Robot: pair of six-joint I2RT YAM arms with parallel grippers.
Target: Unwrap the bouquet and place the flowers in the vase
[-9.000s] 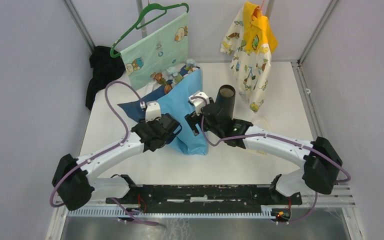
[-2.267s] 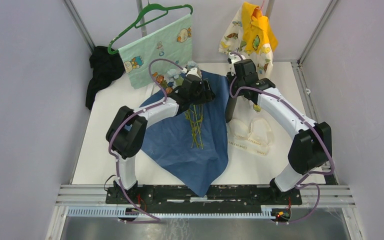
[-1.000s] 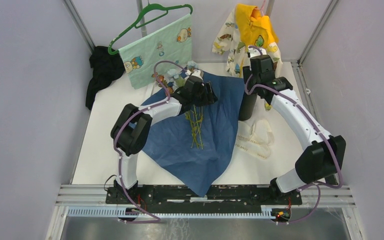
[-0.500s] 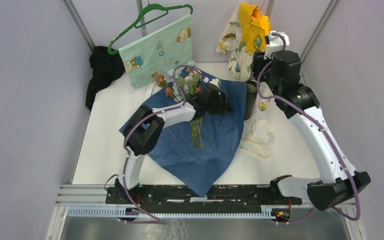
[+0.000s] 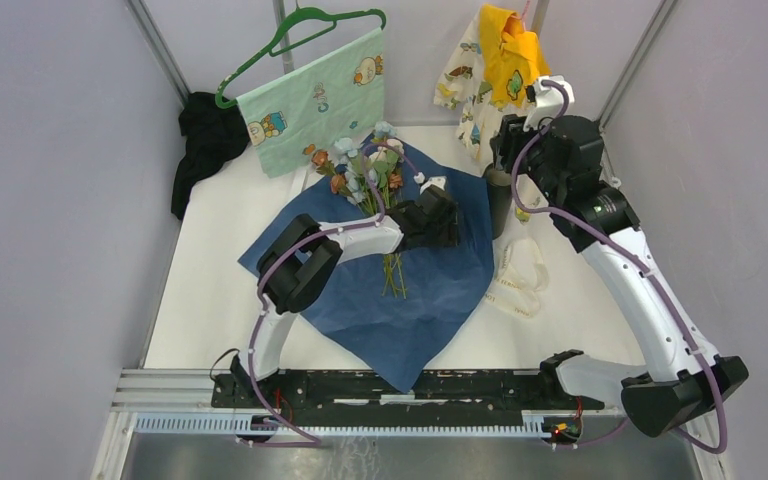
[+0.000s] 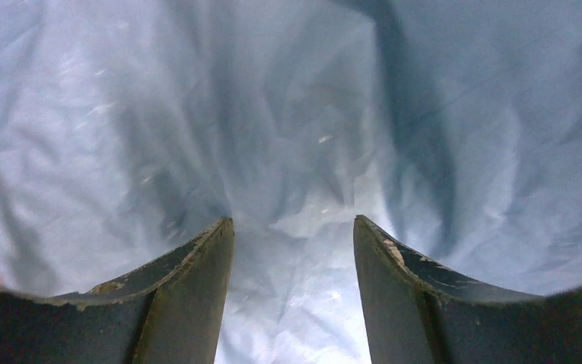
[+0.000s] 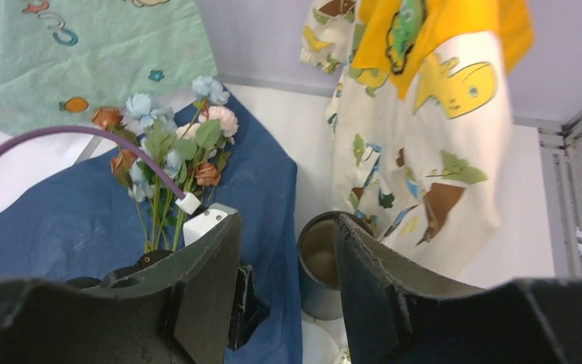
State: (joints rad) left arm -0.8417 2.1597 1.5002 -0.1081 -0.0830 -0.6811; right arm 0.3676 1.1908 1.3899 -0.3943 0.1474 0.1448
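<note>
Navy wrapping paper [image 5: 400,320] is spread flat across the middle of the white worktop [image 5: 210,290]. One corner points at the near rail and the back edge runs up toward the hanging stuff. The flowers [image 5: 362,170] sit on it with their heads at the back and their thin green stems trailing toward the near side. The left forearm crosses right over them, and the heads look propped up, though I can't tell on what. The left hand [image 6: 294,220] is just right of the stems with its fingers apart, and its own camera shows only crinkled blue paper between them. The vase [image 7: 314,296] stands upright at the paper's right edge, right under the hem of the yellow and white garment [image 5: 500,70], so it's tight back there. The right hand [image 7: 286,221] hangs above the vase, fingers spread and gripping nothing, with the rim showing past the tips. The cream ribbon [image 5: 520,275] lies loose just right of the paper. A bare strip of worktop runs down the left side, and there's more bare worktop right of the ribbon. A green cloth on a hanger [image 5: 310,95] and a black cloth heap [image 5: 205,145] crowd the back left
</note>
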